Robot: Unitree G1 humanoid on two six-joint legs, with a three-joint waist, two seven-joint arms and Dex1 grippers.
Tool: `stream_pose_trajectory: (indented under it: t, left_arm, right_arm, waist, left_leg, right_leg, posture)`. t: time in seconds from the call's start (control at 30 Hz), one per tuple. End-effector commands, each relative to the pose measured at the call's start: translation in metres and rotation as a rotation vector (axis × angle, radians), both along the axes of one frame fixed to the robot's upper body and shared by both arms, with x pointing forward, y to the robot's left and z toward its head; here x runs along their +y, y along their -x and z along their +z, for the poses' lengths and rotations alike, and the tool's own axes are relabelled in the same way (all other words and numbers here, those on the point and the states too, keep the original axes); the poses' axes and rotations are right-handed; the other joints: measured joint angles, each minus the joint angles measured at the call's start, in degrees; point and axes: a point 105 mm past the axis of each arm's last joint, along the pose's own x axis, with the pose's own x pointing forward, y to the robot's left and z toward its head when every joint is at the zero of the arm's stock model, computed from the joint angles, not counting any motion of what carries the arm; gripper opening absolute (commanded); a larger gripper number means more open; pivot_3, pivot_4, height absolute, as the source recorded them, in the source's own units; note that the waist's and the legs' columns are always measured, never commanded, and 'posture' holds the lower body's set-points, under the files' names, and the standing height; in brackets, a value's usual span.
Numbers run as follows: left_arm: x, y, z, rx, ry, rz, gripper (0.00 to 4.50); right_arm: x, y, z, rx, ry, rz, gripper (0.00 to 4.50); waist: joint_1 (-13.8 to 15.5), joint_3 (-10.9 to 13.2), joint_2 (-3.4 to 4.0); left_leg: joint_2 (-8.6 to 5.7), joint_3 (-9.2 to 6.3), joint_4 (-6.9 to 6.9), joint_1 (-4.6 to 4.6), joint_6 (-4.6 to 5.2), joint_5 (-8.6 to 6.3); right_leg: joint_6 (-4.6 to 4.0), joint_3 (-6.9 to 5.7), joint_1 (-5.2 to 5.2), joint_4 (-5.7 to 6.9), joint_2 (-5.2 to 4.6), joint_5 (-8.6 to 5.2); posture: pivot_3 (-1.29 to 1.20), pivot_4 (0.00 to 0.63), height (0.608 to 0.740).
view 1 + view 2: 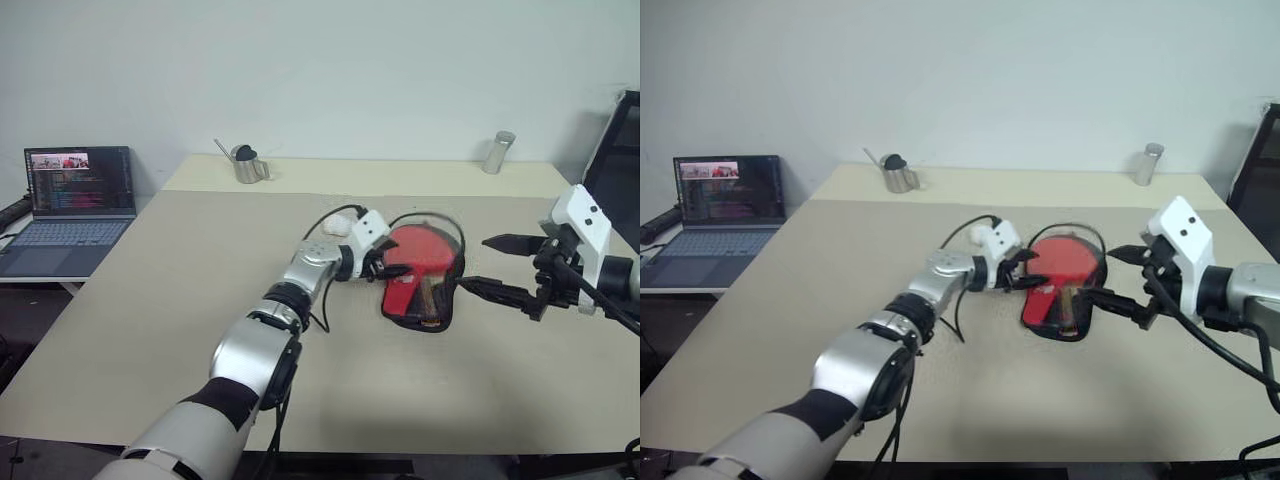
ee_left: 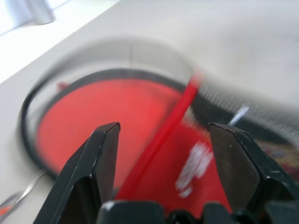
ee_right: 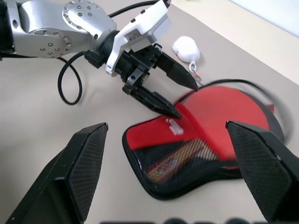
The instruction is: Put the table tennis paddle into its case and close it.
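Pincer state first: we see our left pincer (image 3: 170, 95) with its two black fingers spread apart, their tips at the left edge of the case (image 1: 420, 290), gripping nothing. Our right pincer (image 1: 490, 265) stands wide open as well, hovering empty just to the right of the case, its fingers pointing left toward it.

Going from largest to smallest, the bench (image 1: 180, 300) is a broad beige top that carries everything. Off its left side sits an open laptop (image 1: 75, 205) with a lit screen, on a lower surface. The case lies flat near the middle of the bench, between our two pincers; its red flap with white logo and black mesh covers the near part, while the far round part is laid open. The table tennis paddle (image 1: 425, 248) rests inside that opened case, its red rubber face showing in the far half and its handle tucked under the mesh. A metal cup (image 1: 247, 163) stands at the far left of the bench, a slim metal can (image 1: 498, 152) at the far right. A small white object (image 3: 187, 48) lies just beyond the left pincer.
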Motion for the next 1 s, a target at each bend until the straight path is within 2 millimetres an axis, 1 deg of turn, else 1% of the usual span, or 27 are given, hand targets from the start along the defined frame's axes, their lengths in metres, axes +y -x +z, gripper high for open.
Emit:
stream_pose_trajectory:
  t: [0.03, 0.17, 0.27, 0.47, 0.57, 0.6, 0.7, 0.73, 0.8, 0.9, 1.0]
  left_arm:
    - [-0.003, -0.001, 0.020, -0.041, 0.051, -0.015, 3.26]
    - [0.007, -0.002, 0.020, -0.052, 0.050, -0.025, 3.26]
    - [0.021, -0.003, 0.023, -0.069, 0.064, -0.033, 3.26]
    - [0.068, 0.002, 0.035, -0.074, 0.095, -0.092, 3.26]
    - [0.098, 0.005, 0.044, -0.052, 0.116, -0.099, 3.26]
    - [0.105, 0.006, 0.047, -0.045, 0.124, -0.100, 3.26]
    - [0.127, 0.013, 0.056, -0.046, 0.120, -0.099, 3.26]
    - [0.135, 0.016, 0.058, -0.058, 0.109, -0.089, 3.26]
    - [0.144, 0.020, 0.062, -0.076, 0.098, -0.069, 3.26]
    - [0.150, 0.025, 0.066, -0.090, 0.096, -0.047, 3.26]
    - [0.150, 0.031, 0.068, -0.098, 0.101, -0.039, 3.26]
  right_arm:
    - [-0.001, 0.006, 0.005, -0.032, -0.006, -0.014, 4.45]
    - [0.000, -0.001, 0.005, -0.033, -0.018, -0.024, 4.45]
    - [-0.001, -0.010, 0.004, -0.033, -0.027, -0.053, 4.45]
    - [-0.005, -0.031, 0.001, -0.041, -0.106, -0.114, 4.45]
    - [-0.002, -0.041, -0.004, -0.058, -0.184, -0.094, 4.45]
    - [-0.002, -0.044, -0.008, -0.056, -0.197, -0.099, 4.45]
    - [-0.004, -0.052, -0.028, 0.056, -0.244, -0.119, 4.45]
    - [-0.008, -0.059, -0.038, 0.092, -0.263, -0.160, 4.45]
    - [-0.013, -0.070, -0.053, 0.136, -0.278, -0.226, 4.45]
    - [-0.016, -0.083, -0.069, 0.167, -0.277, -0.286, 4.45]
    - [-0.023, -0.102, -0.086, 0.177, -0.259, -0.389, 4.45]
  waist:
    - [-0.14, 0.00, 0.00]
    - [-0.27, 0.00, 0.00]
    - [-0.57, 0.00, 0.00]
    - [-0.83, 0.00, 0.01]
    - [-0.79, 0.00, 0.01]
    - [-0.82, 0.00, 0.01]
    - [-0.80, -0.01, 0.01]
    - [-0.80, -0.01, 0.01]
    - [-0.79, -0.01, 0.01]
    - [-0.79, -0.01, 0.02]
    - [-0.79, -0.02, 0.03]
  left_leg:
    - [0.00, 0.00, 0.00, 0.03, 0.00, 0.00]
    - [0.00, 0.02, 0.01, 0.07, 0.00, 0.00]
    - [0.01, 0.05, 0.01, 0.11, 0.00, 0.01]
    - [0.03, 0.09, -0.02, 0.16, -0.01, 0.01]
    - [0.03, 0.07, 0.01, 0.15, -0.01, 0.01]
    - [0.02, 0.09, 0.01, 0.15, -0.01, 0.01]
    - [0.02, 0.07, 0.02, 0.14, -0.01, 0.01]
    - [0.03, 0.07, 0.02, 0.15, -0.01, 0.01]
    - [0.05, 0.04, 0.04, 0.16, -0.01, 0.01]
    - [0.04, 0.04, 0.06, 0.16, -0.01, 0.02]
    - [0.04, 0.06, 0.06, 0.17, -0.01, 0.02]
  right_leg:
    - [0.00, 0.00, 0.00, 0.03, 0.00, 0.00]
    - [0.00, 0.02, 0.00, 0.10, 0.01, 0.00]
    - [0.00, 0.04, 0.00, 0.14, 0.01, 0.00]
    - [-0.01, 0.09, 0.01, 0.17, 0.03, 0.00]
    - [-0.01, 0.08, 0.02, 0.16, 0.03, 0.00]
    - [-0.01, 0.10, 0.02, 0.16, 0.03, 0.00]
    - [-0.01, 0.09, 0.02, 0.17, 0.05, 0.00]
    - [-0.01, 0.10, 0.02, 0.17, 0.04, 0.00]
    - [-0.01, 0.13, 0.05, 0.18, 0.04, 0.00]
    - [-0.02, 0.30, 0.05, 0.22, 0.03, 0.00]
    - [-0.02, 0.35, 0.05, 0.23, 0.03, 0.00]
  posture:
    - [0.00, 0.150, 0.740]
    - [0.00, 0.150, 0.740]
    - [0.00, 0.150, 0.740]
    - [0.00, 0.150, 0.740]
    - [0.00, 0.150, 0.740]
    - [0.00, 0.150, 0.740]
    - [0.00, 0.150, 0.740]
    - [0.00, 0.150, 0.740]
    - [0.00, 0.150, 0.740]
    - [0.00, 0.150, 0.740]
    - [0.00, 0.150, 0.740]
